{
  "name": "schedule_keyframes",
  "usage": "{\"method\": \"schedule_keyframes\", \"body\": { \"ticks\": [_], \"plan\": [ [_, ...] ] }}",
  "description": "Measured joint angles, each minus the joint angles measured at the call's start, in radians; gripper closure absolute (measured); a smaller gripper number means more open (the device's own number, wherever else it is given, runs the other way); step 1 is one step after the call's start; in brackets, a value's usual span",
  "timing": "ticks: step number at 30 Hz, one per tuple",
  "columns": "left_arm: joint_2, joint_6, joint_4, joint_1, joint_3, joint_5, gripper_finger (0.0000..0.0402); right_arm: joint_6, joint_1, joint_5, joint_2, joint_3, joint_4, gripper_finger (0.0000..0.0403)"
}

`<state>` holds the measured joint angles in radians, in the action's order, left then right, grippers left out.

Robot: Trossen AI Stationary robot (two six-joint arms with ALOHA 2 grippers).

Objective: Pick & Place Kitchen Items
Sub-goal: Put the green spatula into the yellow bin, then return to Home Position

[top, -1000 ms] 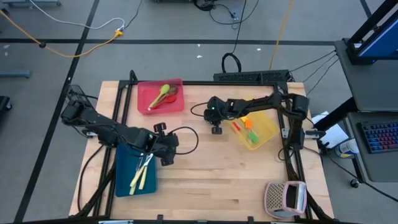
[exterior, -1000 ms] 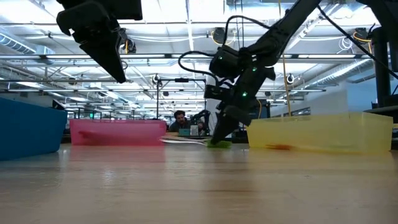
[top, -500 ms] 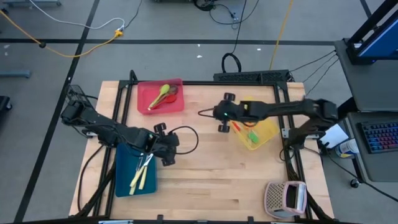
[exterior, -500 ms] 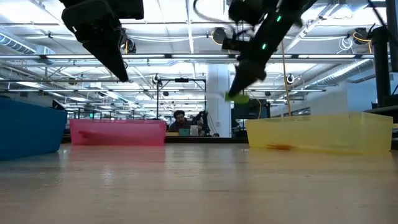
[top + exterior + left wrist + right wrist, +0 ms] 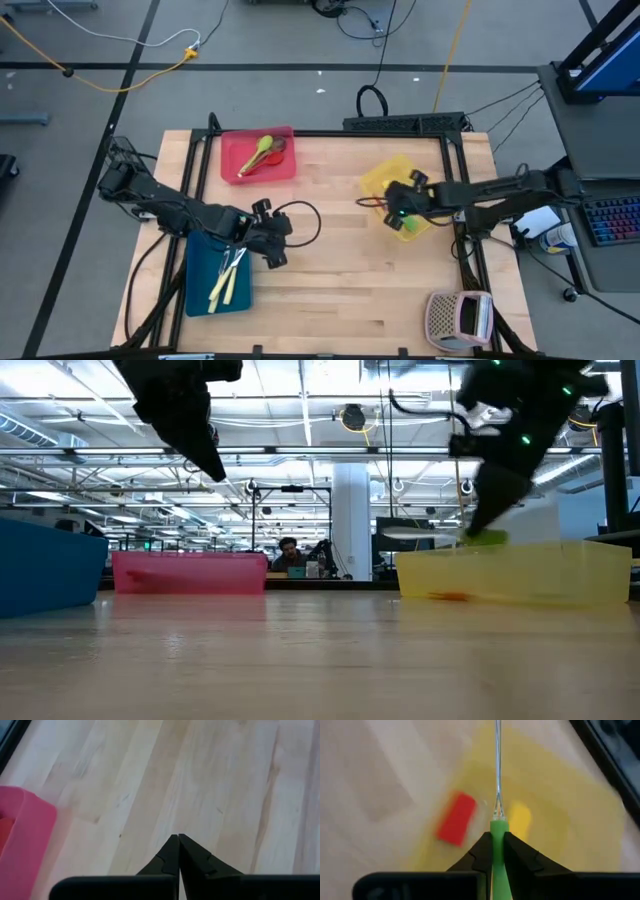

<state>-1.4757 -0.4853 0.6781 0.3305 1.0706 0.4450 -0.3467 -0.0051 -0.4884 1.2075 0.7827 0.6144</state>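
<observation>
Gripping green spatula (image 5: 497, 832) | right claw (image 5: 497, 851) clamped | handle straight ahead, over yellow tray (image 5: 580, 815)

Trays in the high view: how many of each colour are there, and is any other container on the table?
Red tray: 1
Yellow tray: 1
Blue tray: 1
Pinkish-grey perforated box: 1
Total: 4 containers, 3 of them trays
</observation>
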Motion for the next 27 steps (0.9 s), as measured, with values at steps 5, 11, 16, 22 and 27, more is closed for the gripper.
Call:
{"method": "schedule_keyframes", "body": {
  "ticks": [5, 11, 16, 22, 27],
  "plan": [
    [0.0, 0.004, -0.034, 0.0, 0.0, 0.0, 0.0381, -0.194, -0.001, -0.038, -0.108, -0.185, -0.009, 0.0375],
    [0.0, 0.011, -0.053, -0.001, 0.0, 0.001, 0.0376, -0.316, -0.001, 0.028, -0.174, -0.307, -0.015, 0.0374],
    [0.0, 0.017, -0.054, -0.005, 0.0, 0.007, 0.0376, -0.294, 0.006, 0.042, -0.178, -0.339, -0.017, 0.0356],
    [0.0, 0.038, -0.055, -0.005, 0.0, 0.006, 0.0376, -0.278, 0.007, -0.093, -0.184, -0.337, -0.019, 0.0292],
    [0.009, 0.094, -0.045, 0.006, 0.0, 0.0, 0.0376, -0.216, 0.007, -0.161, -0.215, -0.305, -0.021, 0.0271]
  ]
}}
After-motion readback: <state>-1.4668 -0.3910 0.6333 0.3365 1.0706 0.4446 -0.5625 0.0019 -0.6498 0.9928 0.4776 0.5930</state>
